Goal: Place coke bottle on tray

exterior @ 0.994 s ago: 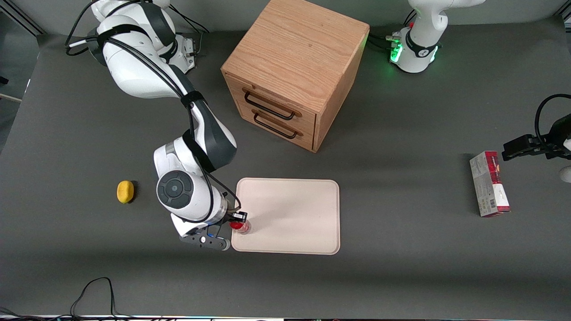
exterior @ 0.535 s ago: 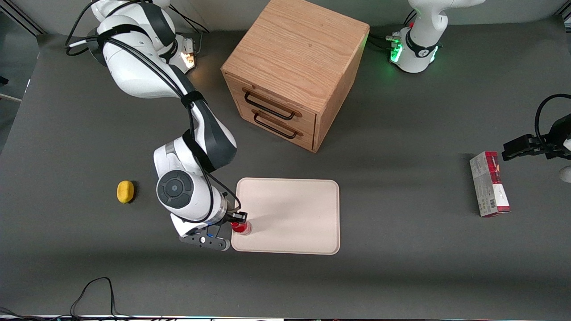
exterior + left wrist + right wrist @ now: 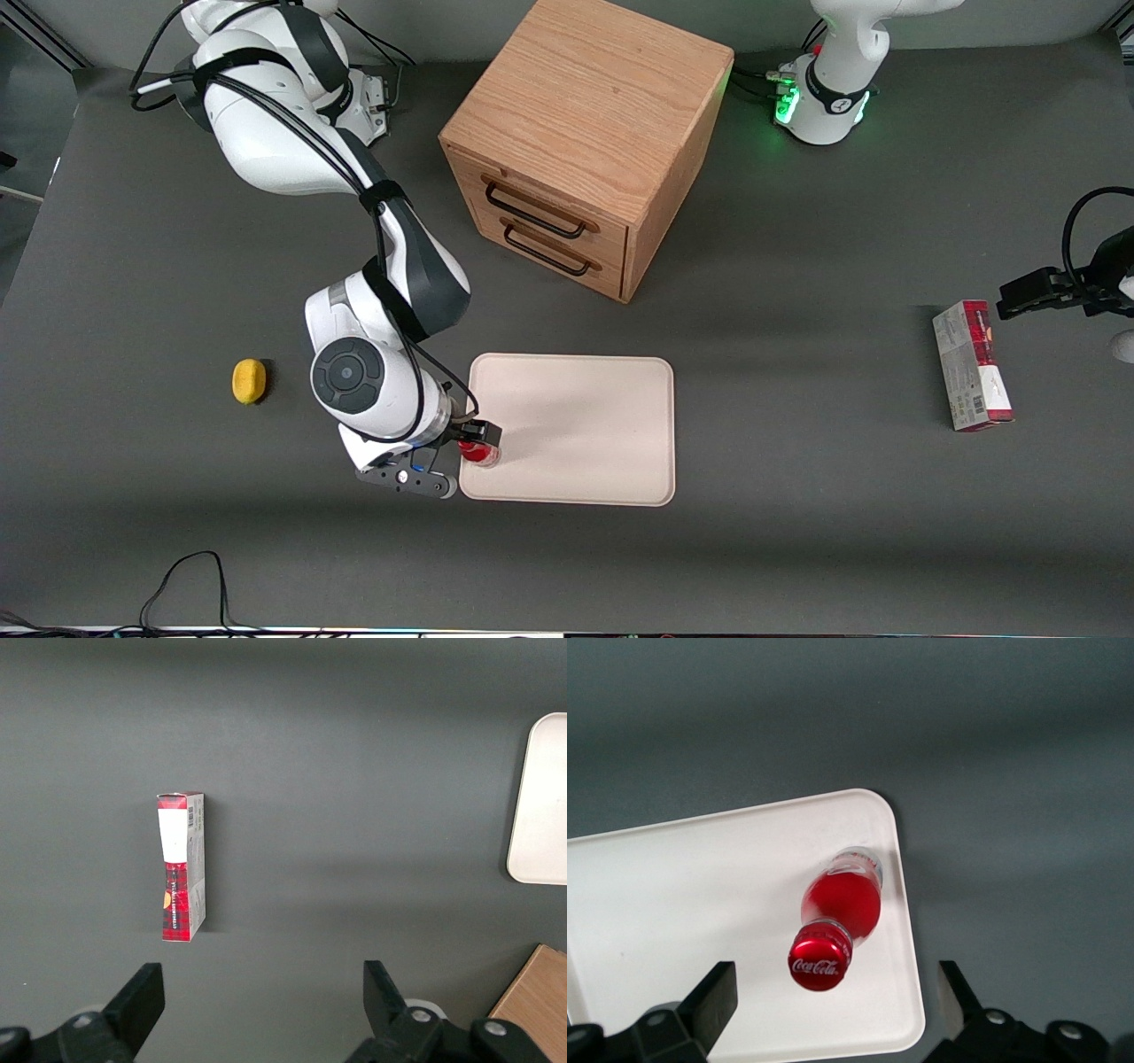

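The coke bottle [image 3: 479,453], small and red with a red cap, stands upright on the cream-white tray [image 3: 585,425], in the tray's corner toward the working arm's end and nearest the front camera. In the right wrist view the bottle [image 3: 837,921] stands just inside the tray's rim [image 3: 908,930], cap logo facing up. My right gripper [image 3: 471,455] hangs over the bottle, open. Its two black fingers [image 3: 716,997] stand wide apart on either side of the cap without touching it.
A wooden two-drawer cabinet [image 3: 585,142] stands farther from the front camera than the tray. A yellow lemon-like object [image 3: 249,381] lies beside the working arm. A red-and-grey carton [image 3: 971,365] lies toward the parked arm's end, also in the left wrist view [image 3: 182,865].
The gripper's fingers have spread apart and let go of the bottle. The bottle stays standing in the tray's corner.
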Robot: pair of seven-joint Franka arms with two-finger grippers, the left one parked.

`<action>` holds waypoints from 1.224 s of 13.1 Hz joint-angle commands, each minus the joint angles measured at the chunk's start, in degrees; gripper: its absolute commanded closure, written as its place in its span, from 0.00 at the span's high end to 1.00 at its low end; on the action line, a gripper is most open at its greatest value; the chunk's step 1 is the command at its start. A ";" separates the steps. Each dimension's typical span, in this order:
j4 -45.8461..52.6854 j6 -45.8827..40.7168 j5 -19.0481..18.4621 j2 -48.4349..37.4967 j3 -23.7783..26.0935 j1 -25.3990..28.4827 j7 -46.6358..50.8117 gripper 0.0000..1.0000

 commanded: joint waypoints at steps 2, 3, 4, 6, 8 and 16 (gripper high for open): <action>-1.00 -4.95 -1.08 -2.79 -0.14 -0.64 -3.39 1.00; -5.98 -6.19 -0.81 -6.64 -0.23 -1.43 -7.16 1.00; -12.73 -5.51 -0.72 -11.90 -0.31 -3.26 -9.55 1.00; -28.89 -1.48 -0.63 -23.67 -0.31 -6.43 -15.00 1.00; -42.62 2.04 -0.55 -34.05 -0.31 -9.94 -22.10 1.00; -57.98 -7.16 2.62 -56.25 -8.84 -11.46 -36.99 1.00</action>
